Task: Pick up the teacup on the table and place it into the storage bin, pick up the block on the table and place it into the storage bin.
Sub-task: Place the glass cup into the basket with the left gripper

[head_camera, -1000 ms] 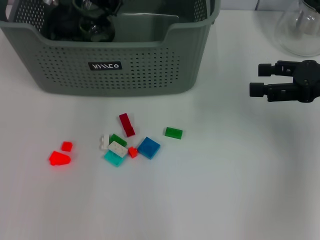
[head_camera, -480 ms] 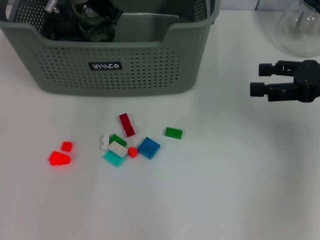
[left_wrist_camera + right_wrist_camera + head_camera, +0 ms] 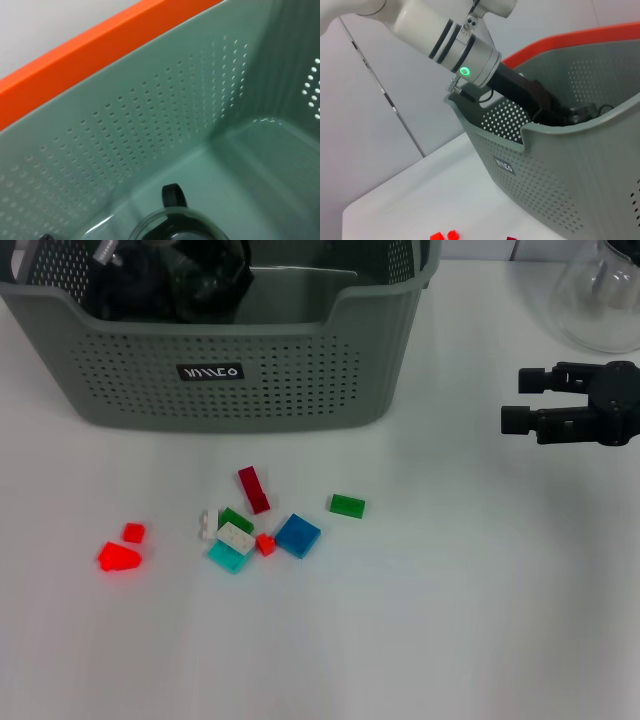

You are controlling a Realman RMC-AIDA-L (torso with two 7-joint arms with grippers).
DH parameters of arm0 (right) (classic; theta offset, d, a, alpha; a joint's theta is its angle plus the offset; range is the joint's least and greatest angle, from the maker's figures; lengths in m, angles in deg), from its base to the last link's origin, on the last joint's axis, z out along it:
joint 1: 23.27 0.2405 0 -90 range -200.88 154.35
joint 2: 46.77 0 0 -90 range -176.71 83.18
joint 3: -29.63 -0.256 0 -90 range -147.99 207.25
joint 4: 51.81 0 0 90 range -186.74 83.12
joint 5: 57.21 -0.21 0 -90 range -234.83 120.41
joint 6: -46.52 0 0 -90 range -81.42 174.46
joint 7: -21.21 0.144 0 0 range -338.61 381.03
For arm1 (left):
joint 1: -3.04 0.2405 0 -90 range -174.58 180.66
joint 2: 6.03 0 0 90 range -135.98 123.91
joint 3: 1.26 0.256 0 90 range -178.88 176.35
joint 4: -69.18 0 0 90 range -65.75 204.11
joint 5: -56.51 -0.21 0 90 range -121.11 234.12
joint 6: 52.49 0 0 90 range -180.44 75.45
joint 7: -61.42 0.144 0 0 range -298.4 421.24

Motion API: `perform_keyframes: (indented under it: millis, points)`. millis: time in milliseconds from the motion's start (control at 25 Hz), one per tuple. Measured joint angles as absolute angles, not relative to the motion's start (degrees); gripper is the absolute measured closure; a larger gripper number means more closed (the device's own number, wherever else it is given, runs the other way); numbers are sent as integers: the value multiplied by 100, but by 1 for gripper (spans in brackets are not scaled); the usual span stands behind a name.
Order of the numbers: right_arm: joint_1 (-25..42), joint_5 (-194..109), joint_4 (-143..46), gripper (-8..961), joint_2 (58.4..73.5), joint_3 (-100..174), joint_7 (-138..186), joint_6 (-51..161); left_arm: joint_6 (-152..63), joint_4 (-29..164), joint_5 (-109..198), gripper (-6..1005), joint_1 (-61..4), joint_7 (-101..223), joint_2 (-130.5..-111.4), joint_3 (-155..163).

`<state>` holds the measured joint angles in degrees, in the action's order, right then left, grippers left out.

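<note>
Big grey-green storage bin [image 3: 230,360] sat at the table's far left, walls perforated, front rim dipped, small dark logo label on the front. Left gripper [image 3: 190,280] reached down inside it, grip state couldn't be told. Right gripper [image 3: 522,400] hung over the table's right side, jaws apart, holding nothing. Glass teacup [image 3: 175,227] with dark handle sat on the bin floor. Small coloured blocks [image 3: 298,535] lay scattered on the table in front of the bin.
</note>
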<state>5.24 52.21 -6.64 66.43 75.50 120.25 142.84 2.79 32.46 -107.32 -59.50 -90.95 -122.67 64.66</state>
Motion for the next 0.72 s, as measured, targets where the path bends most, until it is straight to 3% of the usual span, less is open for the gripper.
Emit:
perform_keyframes:
  millis: [200, 480, 600, 720]
  points:
    - [519, 5221, -664, 26, 6641, 7551, 12019, 14283, 500, 2679, -10732, 569, -5754, -9129, -12282, 6462]
    - [510, 5221, -659, 26, 6617, 7550, 12004, 14292, 1494, 340, -10726, 435, -5032, -9153, -12425, 6303]
    - [506, 5221, -658, 25, 6614, 7543, 11976, 14292, 1980, -682, -10630, 353, -4756, -9123, -12528, 6048]
    - [512, 5221, -655, 25, 6609, 7536, 11967, 14288, 2421, -1717, -10113, 339, -4372, -8873, -12690, 5785]
